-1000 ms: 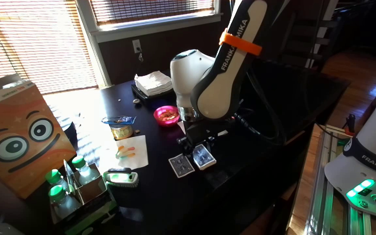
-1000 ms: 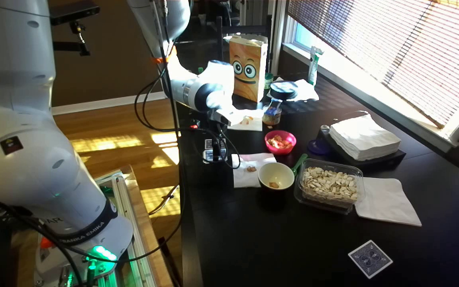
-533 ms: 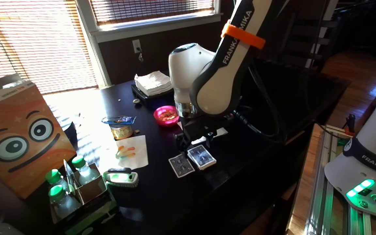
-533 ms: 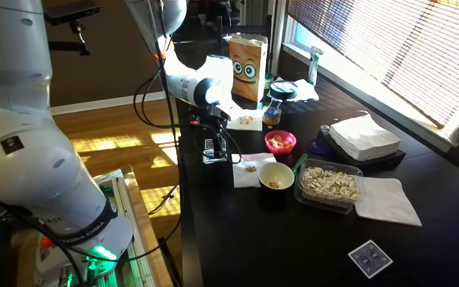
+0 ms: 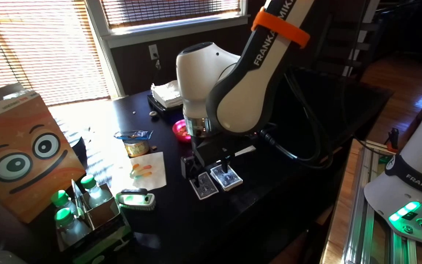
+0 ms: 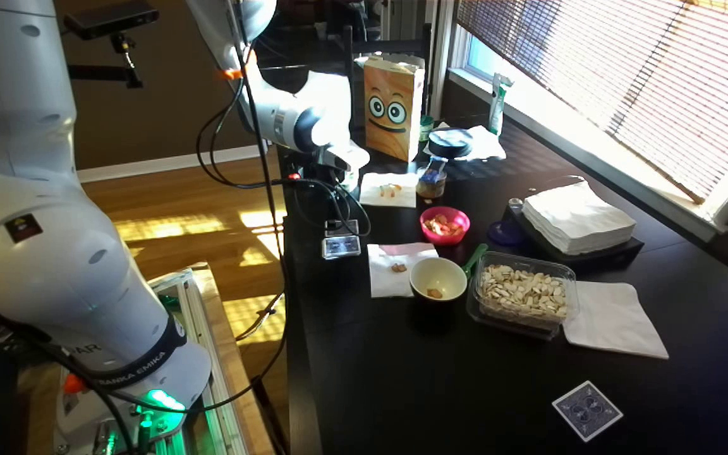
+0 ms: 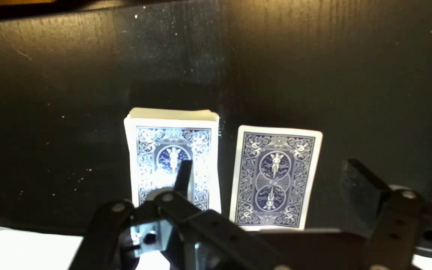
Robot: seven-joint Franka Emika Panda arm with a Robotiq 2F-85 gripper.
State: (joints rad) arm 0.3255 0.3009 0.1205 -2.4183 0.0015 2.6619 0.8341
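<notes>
Standing spread and empty, the fingers [image 7: 183, 177] flank a card [image 7: 276, 180] lying face-down on the surface [image 7: 69, 75], just beside the deck [image 7: 165, 155]: already separate from it, though not yet gripped.

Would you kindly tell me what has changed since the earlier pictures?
The fingers moved leftward in both exterior views, toward the single card beside the deck, and stand open; I see nothing grasped or released. Deck, card and pink bowl stayed put.
</notes>
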